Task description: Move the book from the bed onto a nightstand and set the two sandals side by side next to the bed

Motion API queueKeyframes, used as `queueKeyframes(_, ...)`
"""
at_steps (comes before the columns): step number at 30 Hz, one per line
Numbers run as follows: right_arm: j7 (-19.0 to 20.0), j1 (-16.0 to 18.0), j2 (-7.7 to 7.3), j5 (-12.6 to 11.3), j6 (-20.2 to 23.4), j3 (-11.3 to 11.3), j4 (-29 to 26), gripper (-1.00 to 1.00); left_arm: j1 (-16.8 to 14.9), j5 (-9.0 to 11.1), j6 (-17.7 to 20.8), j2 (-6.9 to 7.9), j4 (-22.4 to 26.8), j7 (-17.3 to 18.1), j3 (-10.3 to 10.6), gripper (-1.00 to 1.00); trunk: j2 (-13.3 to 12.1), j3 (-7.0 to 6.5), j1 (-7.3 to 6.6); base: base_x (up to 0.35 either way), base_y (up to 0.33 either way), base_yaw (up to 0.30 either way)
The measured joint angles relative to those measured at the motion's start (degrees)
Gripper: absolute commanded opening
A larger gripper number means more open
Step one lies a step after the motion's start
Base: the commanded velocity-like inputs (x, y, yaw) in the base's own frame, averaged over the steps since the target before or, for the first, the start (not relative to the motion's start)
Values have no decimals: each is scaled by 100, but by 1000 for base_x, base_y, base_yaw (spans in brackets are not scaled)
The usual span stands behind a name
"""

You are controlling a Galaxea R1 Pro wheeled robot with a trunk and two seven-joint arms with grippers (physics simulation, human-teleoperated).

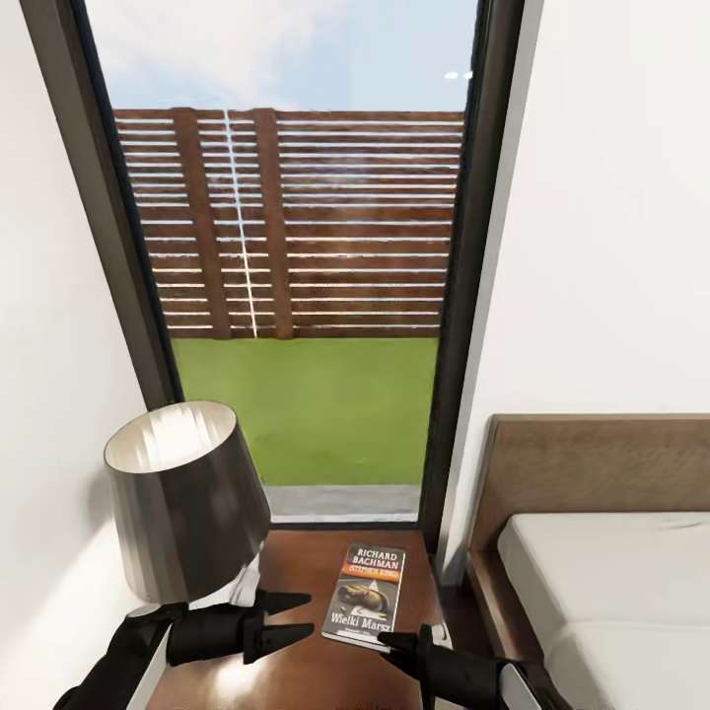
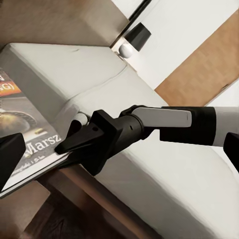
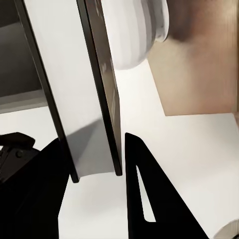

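Observation:
The book (image 1: 367, 592) is held in the air above the nightstand (image 1: 301, 557) under the window, its "RICHARD BACHMAN" cover facing up. My right gripper (image 1: 390, 642) reaches in from the bed side and is shut on the book's near corner. In the left wrist view its fingers (image 2: 74, 140) pinch the edge of the book (image 2: 25, 124). In the right wrist view the book (image 3: 97, 114) shows edge-on between the two dark fingers (image 3: 142, 189). My left gripper (image 1: 301, 613) hovers open over the nightstand's front, just left of the book, holding nothing. The two sandals are out of view.
A lamp (image 1: 182, 493) with a dark shade takes up the nightstand's left half. The bed (image 1: 611, 592) and its brown headboard (image 1: 592, 463) are close on the right. The tall window (image 1: 296, 247) and white walls close off the corner behind.

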State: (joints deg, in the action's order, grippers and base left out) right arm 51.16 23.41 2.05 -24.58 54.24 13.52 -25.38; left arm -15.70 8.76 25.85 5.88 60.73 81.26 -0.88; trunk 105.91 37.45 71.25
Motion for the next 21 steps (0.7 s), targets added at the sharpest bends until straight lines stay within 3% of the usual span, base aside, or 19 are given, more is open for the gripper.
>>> queueKeyframes(21, -6, -1, 0, 1, -1, 0, -1, -100, 0, 0, 0, 0, -9, -39, 2, 100, 842, 377, 461, 0, 0, 0)
